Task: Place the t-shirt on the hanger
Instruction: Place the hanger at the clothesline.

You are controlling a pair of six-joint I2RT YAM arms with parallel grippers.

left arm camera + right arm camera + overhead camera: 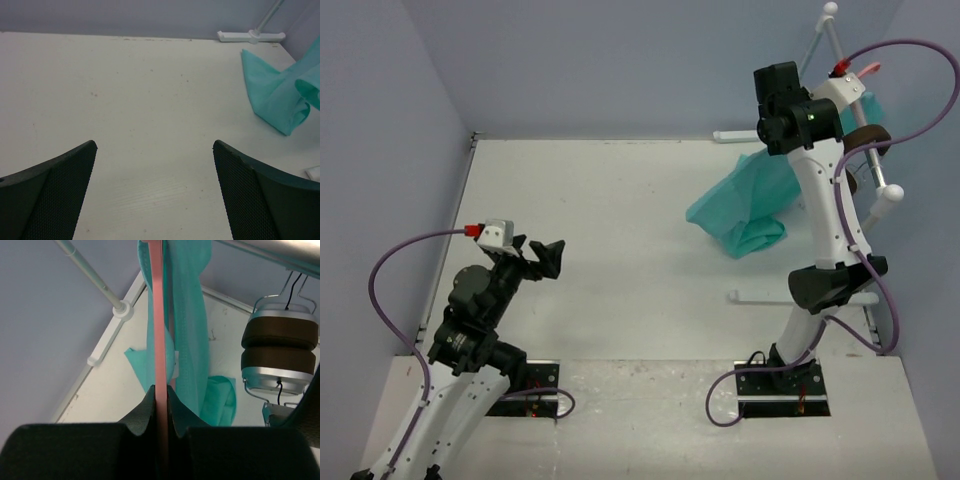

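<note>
My right gripper is raised at the back right and shut on the thin pink hanger, whose bar runs straight up between the fingers. The teal t-shirt hangs right beside the bar and droops down to the table, where its lower part lies crumpled. Whether the cloth sits over the hanger's arms I cannot tell. A pink tip of the hanger shows behind the right arm. At the near left, my left gripper is open high over bare table, far from the t-shirt.
The white tubular rack stands at the back right, its feet on the table. Brown headphones hang from it, close to the right of the t-shirt. Walls close in the table on the left and at the back.
</note>
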